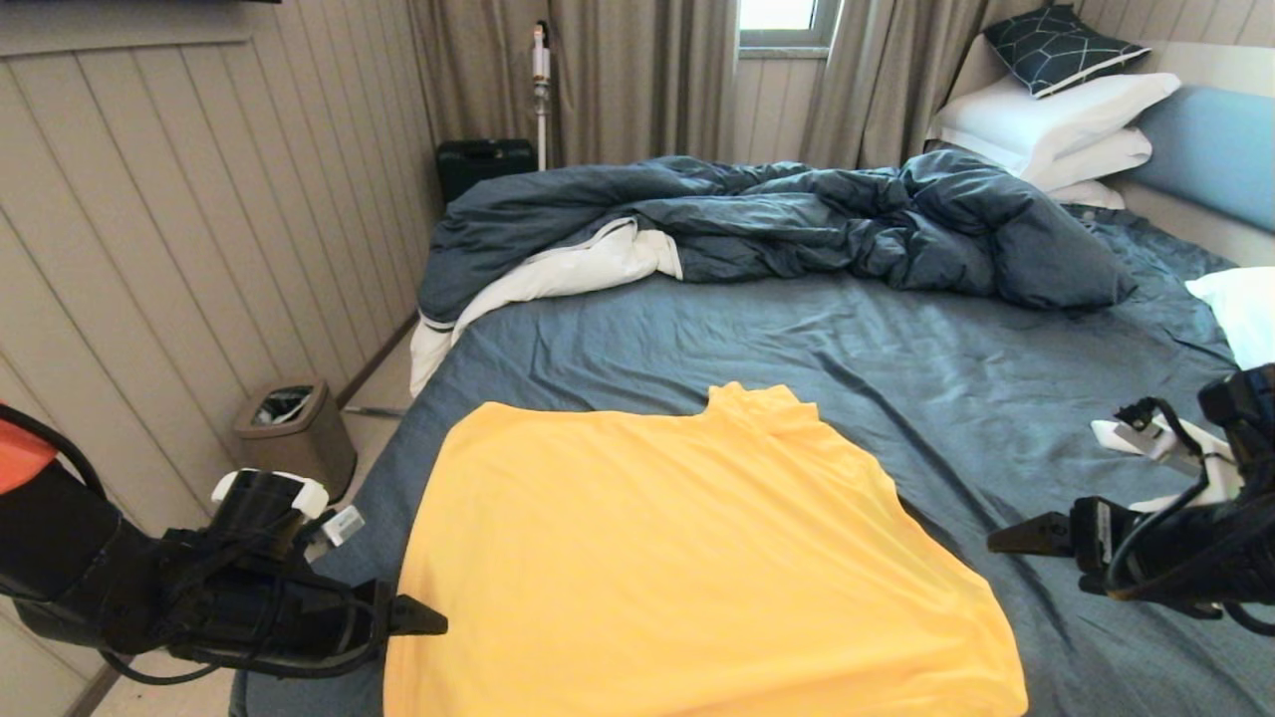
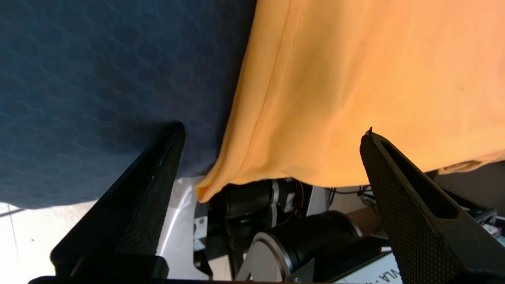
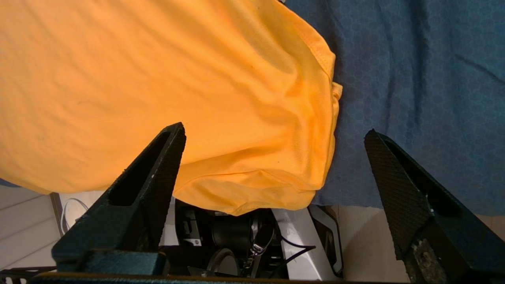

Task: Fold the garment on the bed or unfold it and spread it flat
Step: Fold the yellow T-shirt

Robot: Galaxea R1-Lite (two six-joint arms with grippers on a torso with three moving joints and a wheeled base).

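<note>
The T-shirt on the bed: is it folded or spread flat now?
Spread, not folded: the T-shirt lies as one smooth sheet on the bed, collar toward the duvet, its near hem hanging over the bed's edge. Sleeves cannot be told.

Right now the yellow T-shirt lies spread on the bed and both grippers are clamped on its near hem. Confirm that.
Not quite. The yellow T-shirt does lie spread on the bed, but neither gripper grips it: the wrist views show the left gripper and right gripper open, with fingers apart beside the near hem.

Wide bed (image 1: 896, 378), blue-grey sheet; yellow T-shirt (image 1: 687, 558) spread between both grippers, rumpled duvet (image 1: 797, 219) and pillows (image 1: 1056, 124) far beyond.
</note>
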